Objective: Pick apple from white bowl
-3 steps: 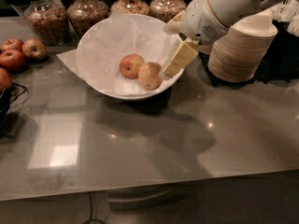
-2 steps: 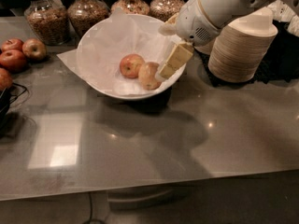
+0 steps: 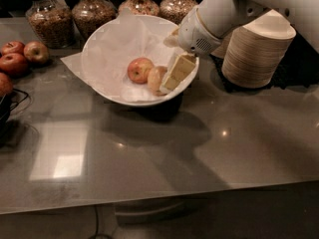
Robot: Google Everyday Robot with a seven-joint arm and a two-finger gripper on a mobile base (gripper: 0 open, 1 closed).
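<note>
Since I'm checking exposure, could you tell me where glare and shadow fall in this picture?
Camera view: a bright rectangular reflection on the counter at lower left; a dark shadow beneath the bowl; the gripper, inside the bowl beside the apples, is evenly lit.

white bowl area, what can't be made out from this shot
- Camera view: the gripper sits inside the white bowl beside the pale apple; its own body hides that apple's right side.
- Jars: tops cut off by the top edge.
- Apple at left: cut by the left edge.
- Paper bowl stack: partly behind the arm.
</note>
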